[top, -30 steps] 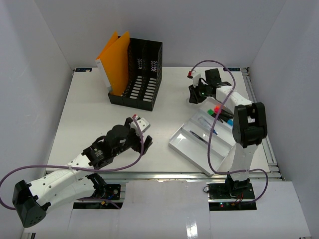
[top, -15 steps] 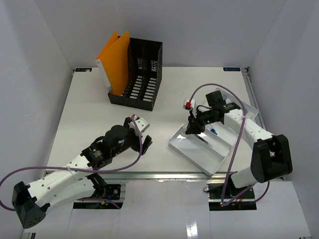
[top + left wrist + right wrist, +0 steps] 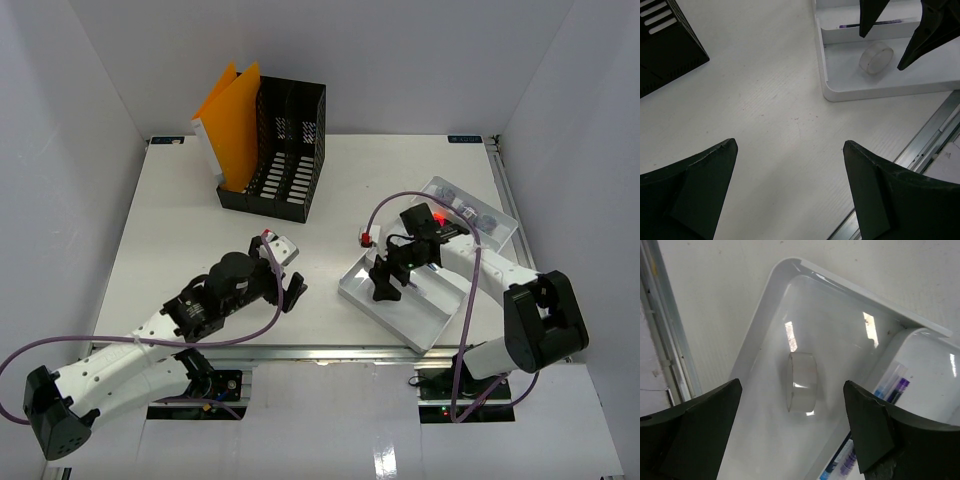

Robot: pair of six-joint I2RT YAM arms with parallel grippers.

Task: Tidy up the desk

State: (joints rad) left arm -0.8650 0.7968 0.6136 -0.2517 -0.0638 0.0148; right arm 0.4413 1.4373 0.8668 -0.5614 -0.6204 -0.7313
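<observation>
The white surface point(image 3: 180, 230) fills the floor of the white-walled enclosure, with a metal rail point(image 3: 330, 349) along its near edge. The left arm lies low across the near-left area. Its left pincer point(image 3: 285, 280) hangs over bare surface with the fingers wide apart and nothing between them, as the left wrist view confirms. The right arm reaches from the near-right corner toward the centre. A black mesh file holder point(image 3: 285, 150) stands at the far left-centre, with orange folders point(image 3: 232, 120) leaning upright at its left side. A white compartmented tray point(image 3: 420, 322) sits at an angle on the near-right area, close to the rail. The right pincer point(image 3: 385, 280) is poised over the tray's near-left compartment, fingers set well apart and gripping nothing. A clear tape roll point(image 3: 802, 382) stands on its edge on that compartment's floor, below the gap between the fingers; neither finger appears to touch it. Blue and purple pens point(image 3: 892, 390) lie in the adjoining compartment.
</observation>
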